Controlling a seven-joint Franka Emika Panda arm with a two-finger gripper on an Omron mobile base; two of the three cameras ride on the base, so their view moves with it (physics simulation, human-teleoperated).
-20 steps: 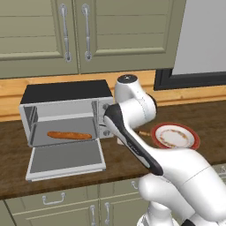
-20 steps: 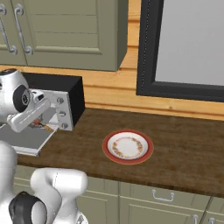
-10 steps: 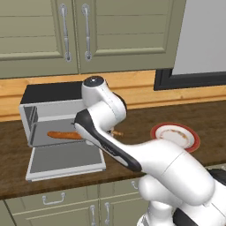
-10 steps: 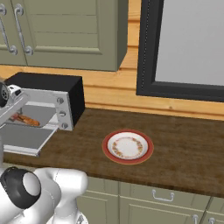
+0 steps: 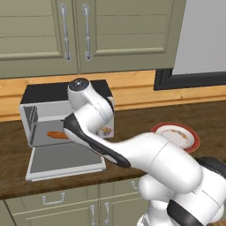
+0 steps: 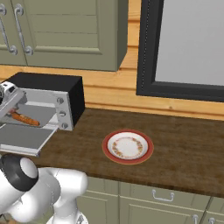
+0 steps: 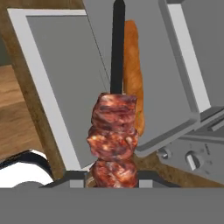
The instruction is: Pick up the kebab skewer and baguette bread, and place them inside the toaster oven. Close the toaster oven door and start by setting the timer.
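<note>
Gripper [image 7: 113, 183] clamped on kebab skewer [image 7: 113, 131], arm swung left over the dropped toaster oven door [image 5: 66, 160] since a second ago; baguette bread [image 7: 133, 74] already inside the toaster oven [image 5: 39, 115]; skewer insertion looks next.

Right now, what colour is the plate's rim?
Red, around a cream centre with brown speckles; the plate shows best in the right base view.

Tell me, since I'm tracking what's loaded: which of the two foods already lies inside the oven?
The long orange-brown baguette loaf lies inside the silver toaster oven. The dark skewer of reddish-brown meat chunks is in the hand.
</note>
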